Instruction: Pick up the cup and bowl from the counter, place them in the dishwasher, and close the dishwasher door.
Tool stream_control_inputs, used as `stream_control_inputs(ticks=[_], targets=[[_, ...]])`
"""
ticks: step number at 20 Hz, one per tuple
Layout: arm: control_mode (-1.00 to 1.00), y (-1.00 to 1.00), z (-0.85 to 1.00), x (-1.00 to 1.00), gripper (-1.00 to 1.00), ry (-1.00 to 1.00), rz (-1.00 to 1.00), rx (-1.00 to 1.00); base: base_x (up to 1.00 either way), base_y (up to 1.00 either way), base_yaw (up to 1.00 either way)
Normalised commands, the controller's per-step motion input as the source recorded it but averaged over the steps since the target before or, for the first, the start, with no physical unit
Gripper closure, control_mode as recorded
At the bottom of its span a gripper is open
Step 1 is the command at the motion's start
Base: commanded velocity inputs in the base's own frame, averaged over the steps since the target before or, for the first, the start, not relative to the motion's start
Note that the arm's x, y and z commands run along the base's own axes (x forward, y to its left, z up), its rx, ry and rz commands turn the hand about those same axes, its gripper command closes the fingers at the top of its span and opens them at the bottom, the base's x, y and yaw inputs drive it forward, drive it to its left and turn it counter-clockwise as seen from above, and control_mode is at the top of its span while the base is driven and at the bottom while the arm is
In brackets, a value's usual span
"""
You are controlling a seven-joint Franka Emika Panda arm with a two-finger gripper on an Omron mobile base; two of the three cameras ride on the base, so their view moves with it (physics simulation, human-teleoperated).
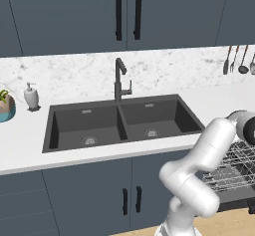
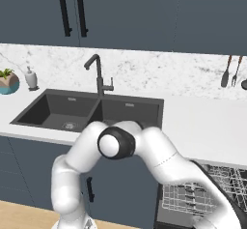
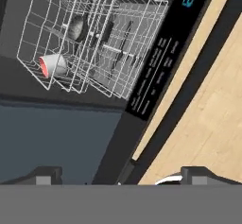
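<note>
I see the claw [image 3: 120,176] spread wide, holding nothing, over the open dishwasher door [image 3: 156,72]. Cup [image 3: 53,65] lies on its side in the wire rack [image 3: 94,38].

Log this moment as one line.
phase: closing stage | cup: lying in wire rack | dishwasher door: open, folded down | tool: open, empty, over door edge | bowl: not identifiable
</note>
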Motion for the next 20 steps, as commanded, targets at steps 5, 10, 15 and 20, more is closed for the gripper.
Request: stream_control_inputs(ticks=[5, 10, 15, 20], targets=[[-1.0, -0.34, -0.81, -0.15, -1.0, -0.05, -0.07, 0.34, 0.0, 0.0, 0.0], [-1.0, -0.34, -0.63, -0.4, -1.0, -0.21, -0.04, 0.33, 0.0, 0.0, 0.0], [-1.0, -0.17, -0.45, -0.2, -1.0, -0.26, -0.02, 0.31, 0.0, 0.0, 0.0], [-1.0, -0.02, -0.45, 0.19, -1.0, -0.24, -0.03, 0.2, 0.0, 0.0, 0.0]])
